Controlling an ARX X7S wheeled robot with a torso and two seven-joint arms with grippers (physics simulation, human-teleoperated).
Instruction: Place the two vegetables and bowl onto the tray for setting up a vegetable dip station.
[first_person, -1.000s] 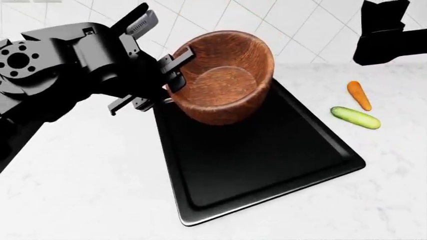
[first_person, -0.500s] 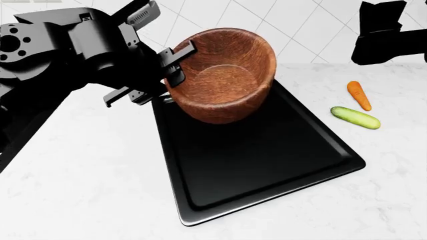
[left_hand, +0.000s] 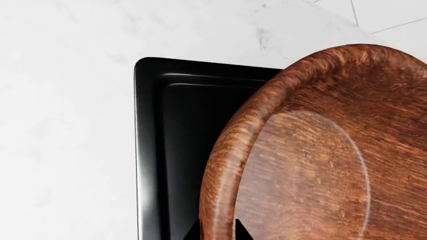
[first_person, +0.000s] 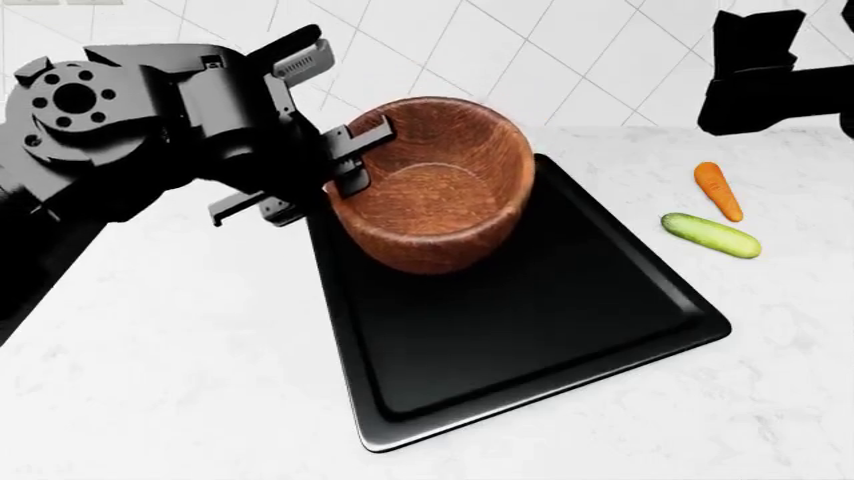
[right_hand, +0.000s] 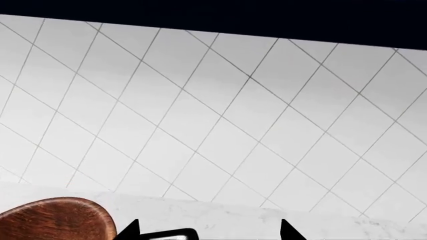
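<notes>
Clamped on the near-left wall of the bowl (first_person: 434, 185) is the left claw (first_person: 358, 152), one finger seen inside the rim and the other outside it, and the bowl is tilted a little towards that arm. Over the far left part of the tray (first_person: 534, 330) the bowl is seen, at the tray's far end; whether its base is touching the black surface or is just clear of it cannot be told. From the left wrist view the thick wooden rim (left_hand: 233, 150) is shown pinched between two dark fingertips at the frame's edge, with a rounded corner of the tray (left_hand: 150, 125) and the pale marbled counter (left_hand: 67, 100) beyond. Well to the right of the tray, out on the counter (first_person: 160, 380), the carrot (first_person: 718, 190) and the cucumber (first_person: 711, 235) are found lying near each other but apart, the carrot farther from the robot. High at the upper right, the right arm (first_person: 767, 75) is held clear of everything; in its wrist view the two fingertips of the right claw (right_hand: 207, 231) are set wide apart with nothing between them, white wall tiles (right_hand: 233, 115) ahead and a sliver of the bowl (right_hand: 57, 220) at the edge.
</notes>
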